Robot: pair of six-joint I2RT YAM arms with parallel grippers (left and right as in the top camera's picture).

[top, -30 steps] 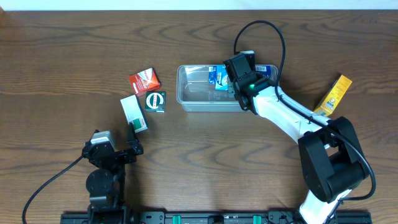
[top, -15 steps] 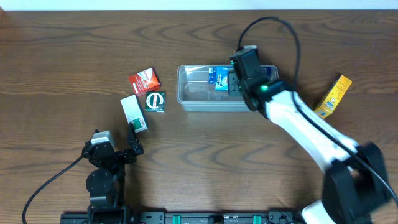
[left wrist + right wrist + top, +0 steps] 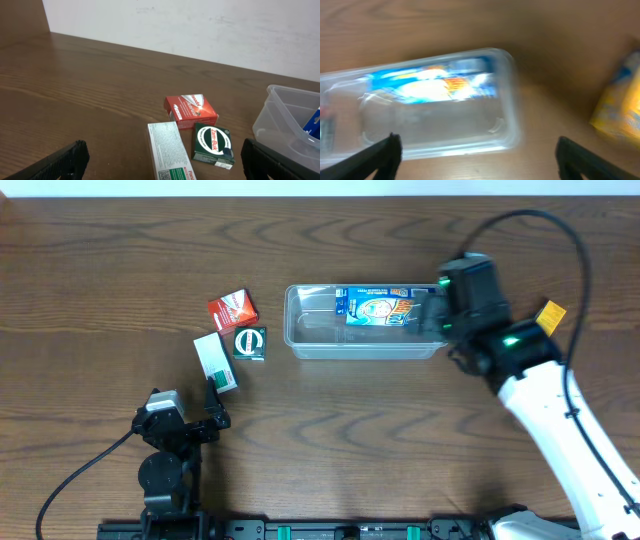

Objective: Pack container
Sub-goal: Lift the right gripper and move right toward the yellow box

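The clear container (image 3: 300,345) stands at the table's middle back, with a blue printed box (image 3: 375,308) lying along its far wall. My right gripper (image 3: 443,320) hovers over the container's right end, open, holding nothing. The blurred right wrist view shows the container (image 3: 506,107), the blue box (image 3: 430,87) and my open gripper (image 3: 477,160). A red box (image 3: 232,309), a green box (image 3: 250,342) and a white box (image 3: 215,362) lie left of the container. My left gripper (image 3: 216,405) rests open just short of the white box (image 3: 170,152).
A yellow box (image 3: 548,315) lies on the table right of the container, also seen as a yellow box (image 3: 617,110) in the right wrist view. The left wrist view shows the red box (image 3: 191,111), the green box (image 3: 214,145) and the container's corner (image 3: 280,107).
My right gripper has opened, left the blue box in the container, and swung right from over the container's middle to its right end. The left arm has not moved.
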